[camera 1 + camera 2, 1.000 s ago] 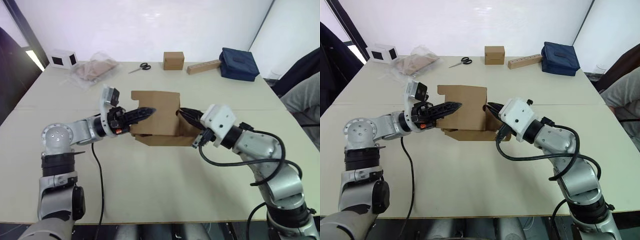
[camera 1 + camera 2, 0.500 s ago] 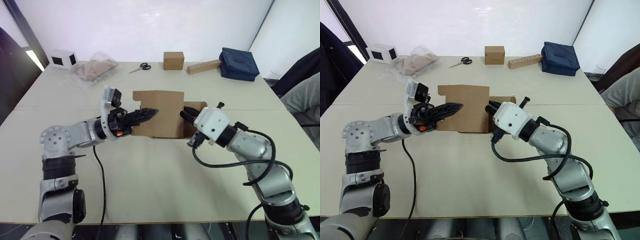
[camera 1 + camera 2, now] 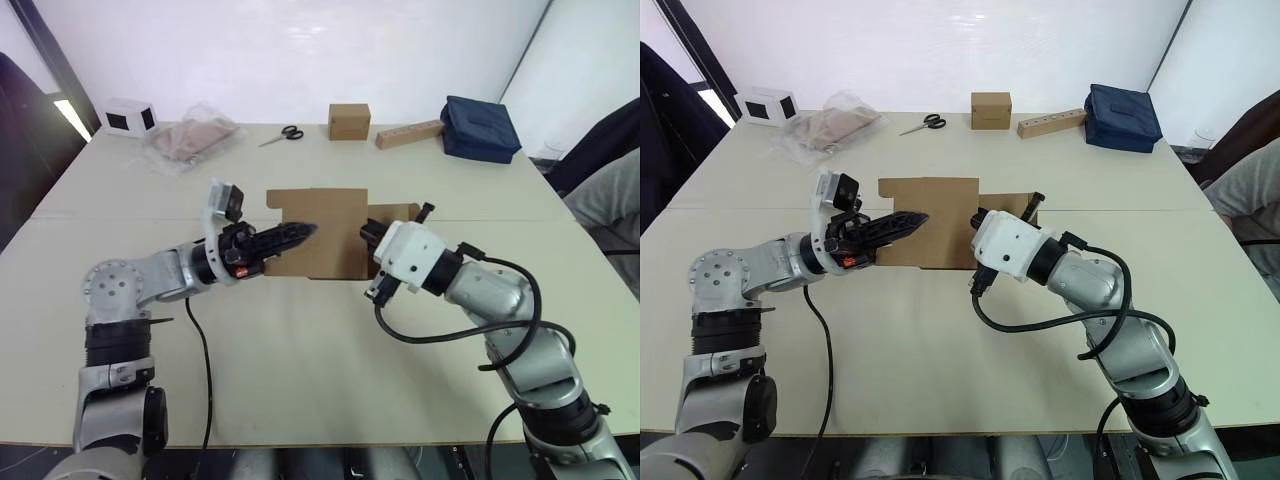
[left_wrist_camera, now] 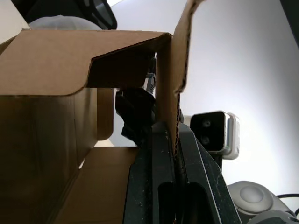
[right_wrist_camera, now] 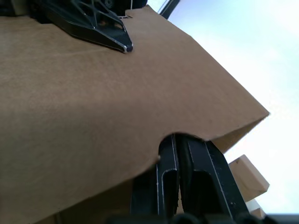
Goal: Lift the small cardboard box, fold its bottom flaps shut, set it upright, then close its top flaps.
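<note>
While the table [image 3: 300, 400] is bare in front, the small cardboard box [image 3: 325, 235] is held mid-table between both arms, so the flap-folding step is judged in hand; next, the bottom flaps would need pressing inward without losing the grip. The left gripper [image 4: 175, 140] is clamped on a cardboard panel edge, and the right gripper [image 5: 180, 149] is shut with its fingertips under a notched flap edge. The left gripper's pinch is confirmed by the left wrist view, whereas the far scissors [image 3: 282, 133] are seen from the head views.
</note>
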{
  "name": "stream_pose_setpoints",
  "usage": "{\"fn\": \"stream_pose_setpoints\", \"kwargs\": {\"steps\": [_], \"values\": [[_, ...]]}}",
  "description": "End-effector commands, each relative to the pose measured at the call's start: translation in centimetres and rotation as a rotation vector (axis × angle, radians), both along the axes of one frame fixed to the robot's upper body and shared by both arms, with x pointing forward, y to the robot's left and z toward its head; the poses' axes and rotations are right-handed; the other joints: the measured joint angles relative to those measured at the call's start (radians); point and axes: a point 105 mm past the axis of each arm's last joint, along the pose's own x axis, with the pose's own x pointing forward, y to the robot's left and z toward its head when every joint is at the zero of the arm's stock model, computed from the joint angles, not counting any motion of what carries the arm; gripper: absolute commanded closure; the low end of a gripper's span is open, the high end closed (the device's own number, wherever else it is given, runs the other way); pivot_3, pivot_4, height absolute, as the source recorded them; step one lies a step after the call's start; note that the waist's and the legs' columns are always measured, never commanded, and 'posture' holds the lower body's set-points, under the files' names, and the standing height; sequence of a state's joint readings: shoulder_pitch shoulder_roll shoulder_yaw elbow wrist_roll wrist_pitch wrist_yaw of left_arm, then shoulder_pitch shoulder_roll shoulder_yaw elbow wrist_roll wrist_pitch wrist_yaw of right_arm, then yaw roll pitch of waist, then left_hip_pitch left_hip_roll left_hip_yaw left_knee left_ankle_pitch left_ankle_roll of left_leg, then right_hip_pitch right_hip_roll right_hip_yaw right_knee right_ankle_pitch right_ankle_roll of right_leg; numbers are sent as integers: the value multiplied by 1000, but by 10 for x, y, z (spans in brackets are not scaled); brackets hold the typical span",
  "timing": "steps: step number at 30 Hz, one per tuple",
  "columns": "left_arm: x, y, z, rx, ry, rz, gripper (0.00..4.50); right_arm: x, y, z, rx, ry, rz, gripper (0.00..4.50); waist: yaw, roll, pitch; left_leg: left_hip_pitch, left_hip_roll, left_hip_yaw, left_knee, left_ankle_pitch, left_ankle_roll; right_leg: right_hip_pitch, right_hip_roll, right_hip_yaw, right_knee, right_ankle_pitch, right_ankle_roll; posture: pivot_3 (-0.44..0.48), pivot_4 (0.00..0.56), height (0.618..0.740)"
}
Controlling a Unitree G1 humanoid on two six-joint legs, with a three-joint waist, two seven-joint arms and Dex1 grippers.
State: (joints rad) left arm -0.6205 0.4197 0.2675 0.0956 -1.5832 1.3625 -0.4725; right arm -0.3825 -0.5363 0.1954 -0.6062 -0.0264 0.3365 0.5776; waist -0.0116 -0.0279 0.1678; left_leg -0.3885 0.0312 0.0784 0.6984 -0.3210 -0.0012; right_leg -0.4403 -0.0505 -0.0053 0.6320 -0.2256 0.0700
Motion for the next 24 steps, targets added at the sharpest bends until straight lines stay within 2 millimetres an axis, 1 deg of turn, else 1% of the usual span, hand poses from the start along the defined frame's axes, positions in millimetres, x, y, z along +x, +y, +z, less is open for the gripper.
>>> {"fn": "stream_pose_setpoints", "kwargs": {"steps": [1, 4, 7, 11, 16, 22, 24], "values": [[-5, -4, 9, -21, -38, -26, 4500, -7, 7, 12, -13, -74, 47, 4380, 0, 0, 0, 0, 0, 0, 0, 0, 0, 0, 0, 0, 0, 0, 0, 0, 150, 740], [-5, -4, 10, -20, -38, -23, 4500, -5, 3, 14, -17, -79, 35, 4380, 0, 0, 0, 0, 0, 0, 0, 0, 0, 0, 0, 0, 0, 0, 0, 0, 150, 740], [-3, 0, 11, -11, -48, -5, 4500, -4, -13, 17, -34, -73, -6, 4380, 0, 0, 0, 0, 0, 0, 0, 0, 0, 0, 0, 0, 0, 0, 0, 0, 150, 740], [1, 3, 14, -13, -54, 17, 4500, -10, -29, 17, -44, -46, -41, 4380, 3, 0, 0, 0, 0, 0, 0, 0, 0, 0, 0, 0, 0, 0, 0, 0, 150, 740], [2, 4, 15, -15, -58, 27, 4500, -16, -44, 23, -37, -40, -88, 4380, -1, 0, 0, 0, 0, 0, 0, 0, 0, 0, 0, 0, -1, 0, 0, 0, 150, 740], [7, 7, 17, -19, -64, 48, 4500, -24, -54, 27, 0, -2, -127, 4380, 1, 0, 0, 0, 0, 0, 0, 0, 0, 0, 1, 0, 0, 0, 0, 0, 150, 740], [9, 8, 18, -23, -65, 59, 4500, -32, -57, 20, 32, 67, -135, 4380, 3, 0, 0, 0, 0, 0, 0, 0, 0, 0, 0, 0, 0, 0, 0, 0, 150, 740]]}}
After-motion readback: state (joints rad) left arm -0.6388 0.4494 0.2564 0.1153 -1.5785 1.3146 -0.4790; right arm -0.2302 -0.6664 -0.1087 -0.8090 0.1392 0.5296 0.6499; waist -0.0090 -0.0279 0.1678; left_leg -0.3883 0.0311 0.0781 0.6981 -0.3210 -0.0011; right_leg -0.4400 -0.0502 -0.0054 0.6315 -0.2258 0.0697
